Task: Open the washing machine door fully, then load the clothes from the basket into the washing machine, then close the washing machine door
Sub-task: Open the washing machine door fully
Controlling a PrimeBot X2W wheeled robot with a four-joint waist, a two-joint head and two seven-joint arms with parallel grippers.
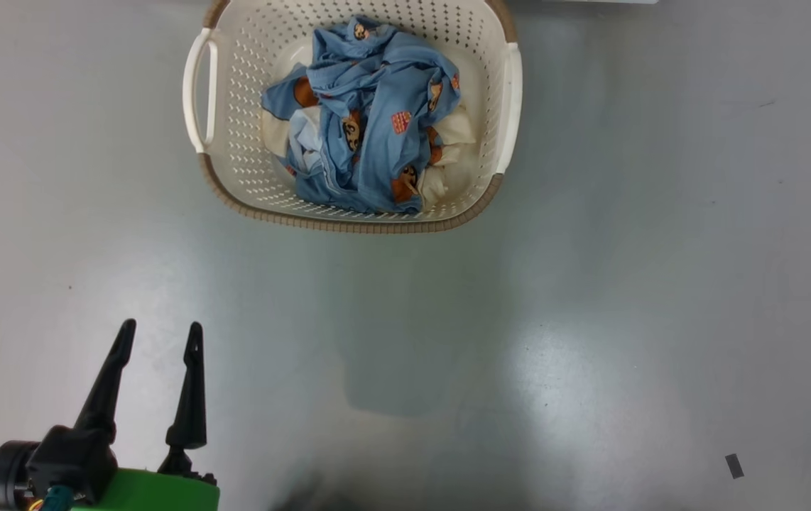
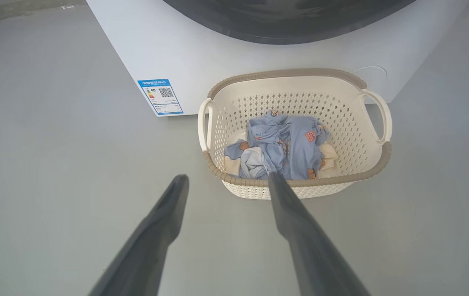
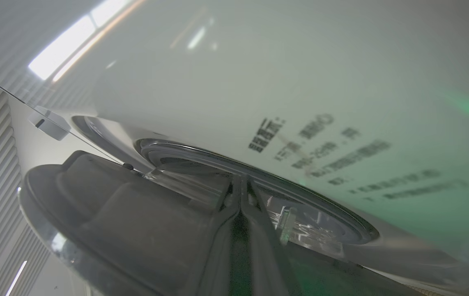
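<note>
The cream basket (image 1: 349,223) sits on the grey floor with the light blue printed clothes (image 1: 370,106) piled inside. My left gripper (image 1: 160,326) hangs open and empty at the lower left, well short of the basket. In the left wrist view the basket (image 2: 300,74) stands right before the white washing machine (image 2: 201,53), with the clothes (image 2: 288,144) just past my left gripper (image 2: 227,177). The black washing machine door (image 2: 288,20) shows at the top. My right gripper (image 3: 241,181) is shut, its tips at the edge of the door (image 3: 107,213), which seems ajar from the machine (image 3: 259,82).
A blue label sticker (image 2: 160,96) marks the machine's lower left corner and a round white cap (image 2: 372,72) peeks behind the basket. Open grey floor lies left and right of the basket. A small dark mark (image 1: 734,465) is on the floor at lower right.
</note>
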